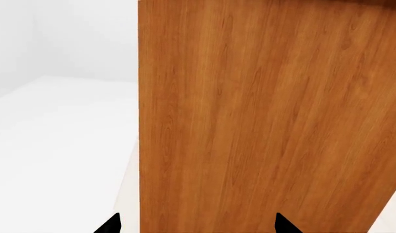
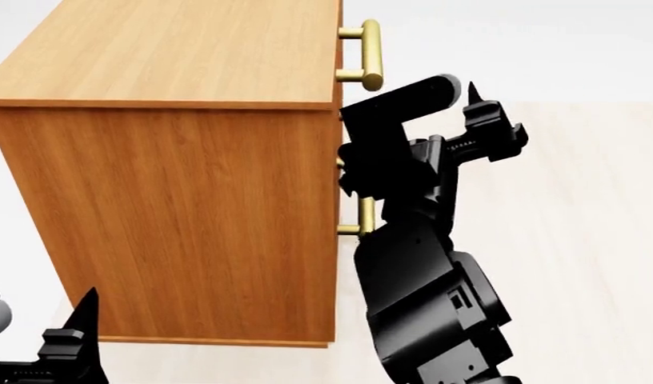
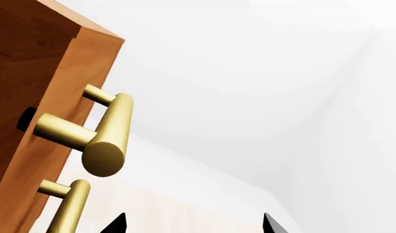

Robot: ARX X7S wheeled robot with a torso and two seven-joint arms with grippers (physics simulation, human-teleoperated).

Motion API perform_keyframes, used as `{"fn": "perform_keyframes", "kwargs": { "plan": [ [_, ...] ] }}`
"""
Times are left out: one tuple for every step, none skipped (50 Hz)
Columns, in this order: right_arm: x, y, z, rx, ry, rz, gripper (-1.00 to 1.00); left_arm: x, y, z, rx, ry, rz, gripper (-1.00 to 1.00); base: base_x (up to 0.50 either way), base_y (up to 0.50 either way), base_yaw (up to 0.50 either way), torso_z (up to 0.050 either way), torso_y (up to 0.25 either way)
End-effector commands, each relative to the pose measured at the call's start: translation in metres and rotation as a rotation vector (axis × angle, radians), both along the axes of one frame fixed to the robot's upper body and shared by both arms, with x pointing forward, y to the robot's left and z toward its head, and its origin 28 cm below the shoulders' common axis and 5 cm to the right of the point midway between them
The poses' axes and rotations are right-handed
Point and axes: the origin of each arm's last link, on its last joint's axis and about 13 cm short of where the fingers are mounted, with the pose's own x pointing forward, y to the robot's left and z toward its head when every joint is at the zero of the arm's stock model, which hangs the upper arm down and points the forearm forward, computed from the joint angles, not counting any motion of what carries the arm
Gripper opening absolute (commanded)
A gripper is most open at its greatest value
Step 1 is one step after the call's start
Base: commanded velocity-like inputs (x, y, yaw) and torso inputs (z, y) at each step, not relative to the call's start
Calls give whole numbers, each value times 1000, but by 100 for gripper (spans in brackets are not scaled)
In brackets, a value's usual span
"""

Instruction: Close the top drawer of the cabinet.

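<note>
Right pincer gapes beside grained wood cabinet, rounded brass handle

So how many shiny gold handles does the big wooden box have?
2. One brass bar handle sits at the top edge of the honey-brown wood cabinet; a second brass bar handle is lower down, partly behind the black right arm. More could be hidden.

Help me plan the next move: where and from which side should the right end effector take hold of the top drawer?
Probably its brass bar handle, from the cabinet's front: it stands off on two posts, leaving finger room behind. The right end effector hangs open nearby.
</note>
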Motion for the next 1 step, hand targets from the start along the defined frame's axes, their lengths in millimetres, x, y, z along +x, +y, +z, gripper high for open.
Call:
{"fn": "perform_keyframes", "kwargs": {
  "plan": [
    [-15, 20, -16, 192, 60, 121, 100, 1, -3, -2, 2, 4, -5, 100, 0, 0, 0, 0, 0]
  ]
}}
